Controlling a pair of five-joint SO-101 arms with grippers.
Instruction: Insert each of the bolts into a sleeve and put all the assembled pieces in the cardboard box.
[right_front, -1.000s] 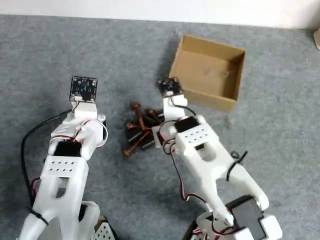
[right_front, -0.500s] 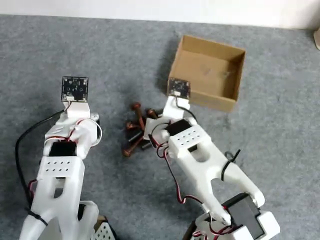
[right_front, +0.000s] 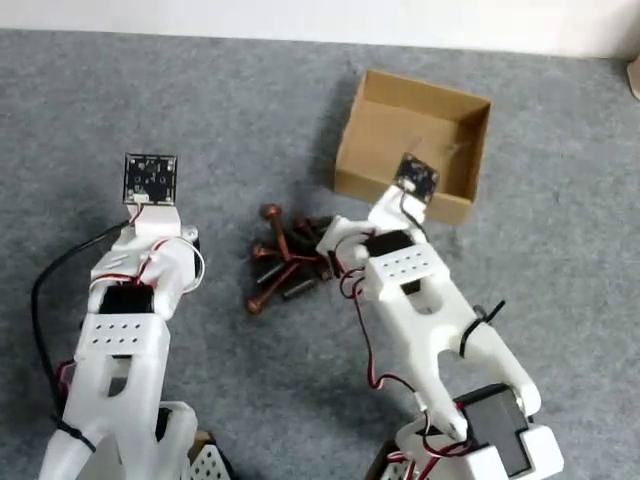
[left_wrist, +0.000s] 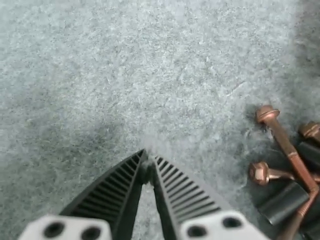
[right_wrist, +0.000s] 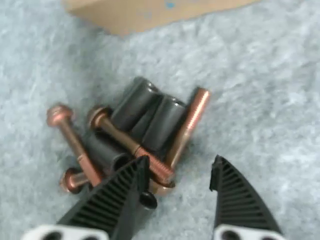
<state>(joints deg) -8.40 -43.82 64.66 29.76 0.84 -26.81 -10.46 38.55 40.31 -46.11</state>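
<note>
Bolts (right_front: 281, 252), copper-coloured and hex-headed, lie heaped with dark cylindrical sleeves (right_front: 296, 289) in one small pile on the grey, felt-like tabletop (right_front: 150, 90), between the two arms and just short of the cardboard box (right_front: 450, 208). The box stands upright with its open side up, apart from the pile. In the right wrist view the bolts (right_wrist: 125, 137) cross one another at angles, some resting over and against the sleeves (right_wrist: 167, 120), and a wall of the box (right_wrist: 150, 10) stands beyond them. The right pincer (right_wrist: 180, 161) is part open with nothing between its ribbed fingers; it hangs over the near edge of the pile, one finger (right_wrist: 125, 190) above the bolt ends and the other over bare tabletop. The left pincer (left_wrist: 148, 167) is closed, fingertips meeting, empty, and pointed at bare tabletop, with the pile's bolts (left_wrist: 280, 135) and a sleeve (left_wrist: 282, 202) off to one side. From the high view, the left arm (right_front: 130, 300) stands well apart from the pile, while the right arm (right_front: 410, 280) stands beside it, near the box's front wall.
</note>
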